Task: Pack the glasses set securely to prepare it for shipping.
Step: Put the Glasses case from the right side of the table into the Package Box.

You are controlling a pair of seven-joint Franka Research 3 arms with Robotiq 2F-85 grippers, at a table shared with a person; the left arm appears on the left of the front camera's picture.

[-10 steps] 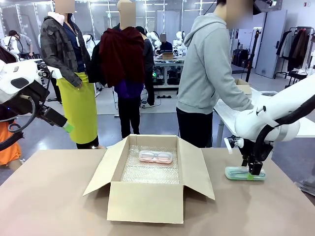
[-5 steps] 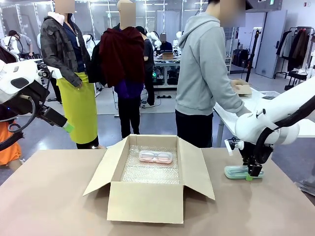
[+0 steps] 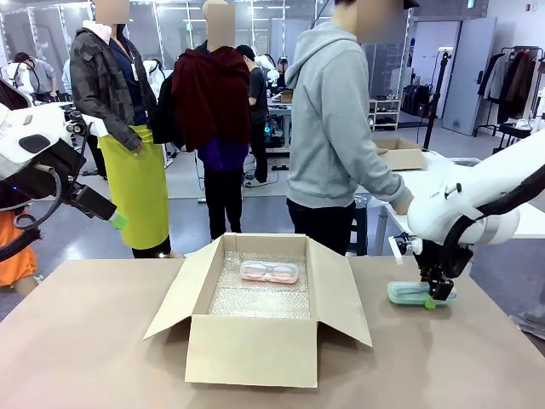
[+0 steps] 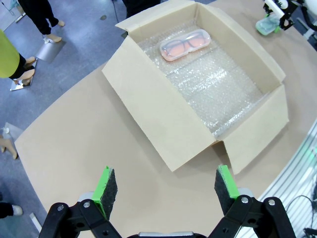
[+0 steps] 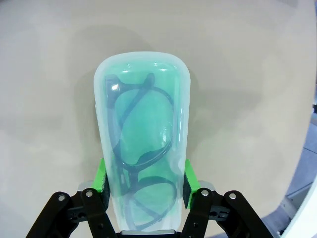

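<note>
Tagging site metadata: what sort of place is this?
Probably an indoor robotics lab or workshop floor, staged for packing: a box lined with bubble wrap on the table, a person at a second table with another box, and a clothes rack behind.

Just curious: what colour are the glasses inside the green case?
Black glasses, clearest in the right wrist view.

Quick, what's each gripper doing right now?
Left gripper: open, holding nothing.
Right gripper: closed on the mint green glasses case.

Mint case: near end past bottom edge
</note>
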